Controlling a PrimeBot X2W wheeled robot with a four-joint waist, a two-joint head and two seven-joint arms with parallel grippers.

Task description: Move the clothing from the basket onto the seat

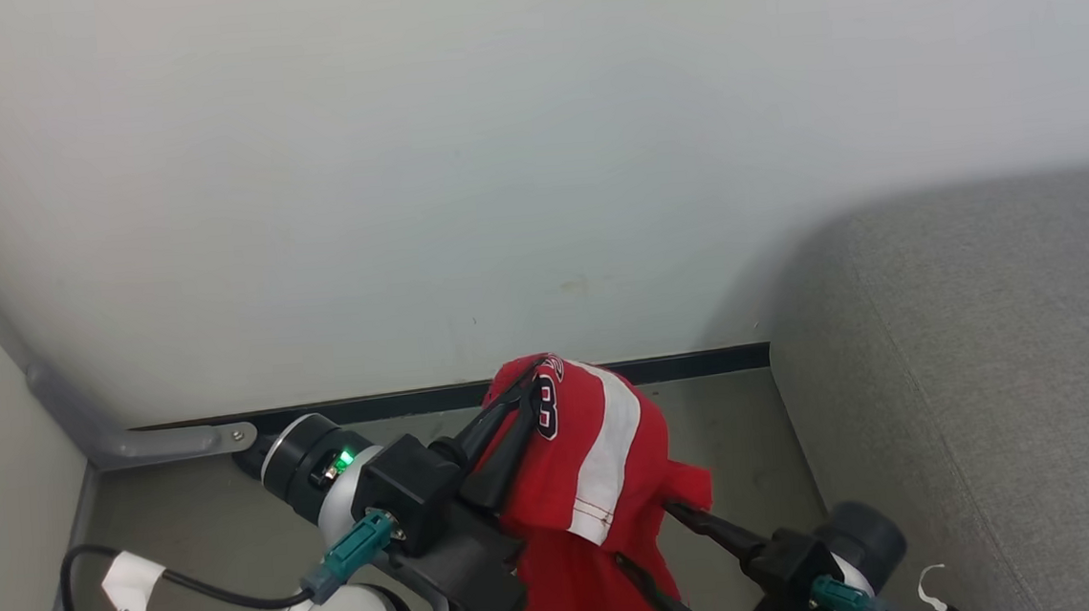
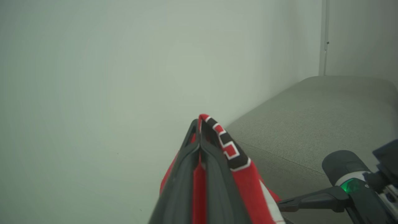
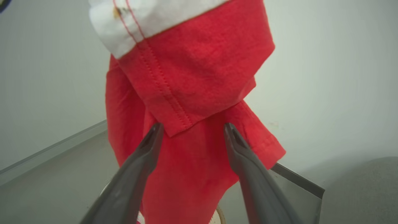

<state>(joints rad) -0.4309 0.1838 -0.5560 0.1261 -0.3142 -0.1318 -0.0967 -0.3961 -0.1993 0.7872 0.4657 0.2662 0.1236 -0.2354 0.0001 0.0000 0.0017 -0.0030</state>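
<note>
Left gripper (image 2: 199, 133), fingers pressed together on the red clothing (image 1: 602, 445), held aloft by the wall (image 1: 496, 155), tail hanging between the spread, unclosed fingers of the right gripper (image 3: 192, 127); seat (image 1: 989, 361) to the right: keep the pinch until the right gripper closes on the clothing, then release.

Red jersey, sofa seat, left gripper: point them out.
red jersey (image 1: 609, 445), head view, on its white side stripe.
sofa seat (image 2: 326, 124), left wrist view, on bare grey cushion top.
left gripper (image 2: 199, 127), left wrist view, between its shut fingertips.
</note>
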